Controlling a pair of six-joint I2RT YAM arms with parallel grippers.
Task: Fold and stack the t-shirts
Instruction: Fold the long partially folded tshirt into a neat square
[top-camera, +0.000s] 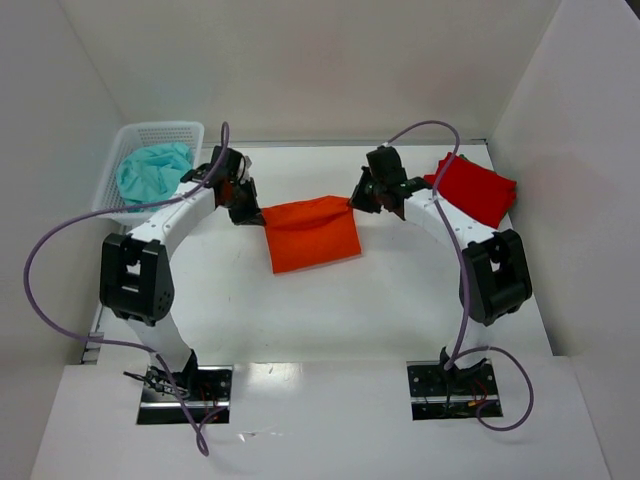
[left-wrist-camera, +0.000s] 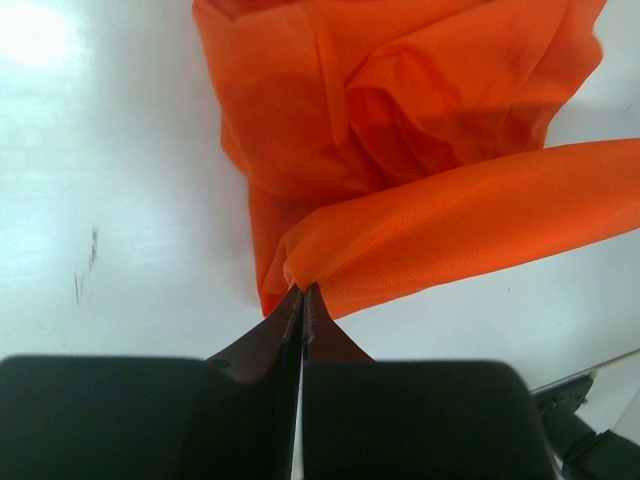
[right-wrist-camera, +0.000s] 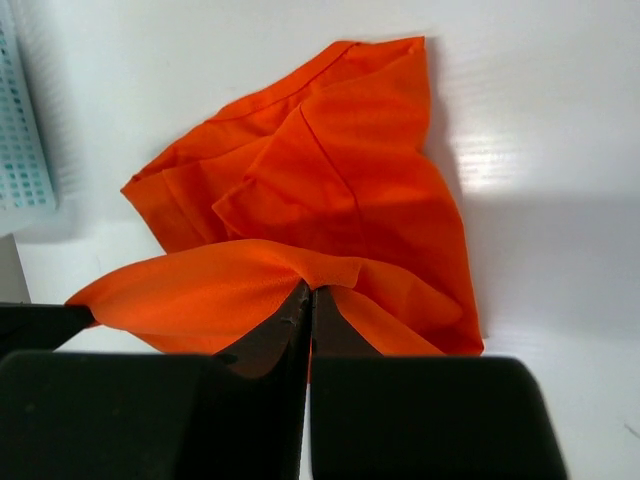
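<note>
The bright orange t-shirt (top-camera: 310, 235) hangs stretched between both grippers above the middle of the table, its lower part resting on the surface. My left gripper (top-camera: 256, 212) is shut on its left top corner; the wrist view shows the jaws pinching the orange cloth (left-wrist-camera: 420, 230) at the tip (left-wrist-camera: 302, 290). My right gripper (top-camera: 353, 203) is shut on its right top corner, the jaws closed on the orange cloth (right-wrist-camera: 330, 200) at the tip (right-wrist-camera: 308, 290). The deeper red t-shirt (top-camera: 476, 187) lies folded at the far right, behind the right arm.
A white mesh basket (top-camera: 157, 135) at the far left holds a teal cloth (top-camera: 153, 170); its edge shows in the right wrist view (right-wrist-camera: 22, 150). White walls enclose the table on three sides. Purple cables loop from both arms.
</note>
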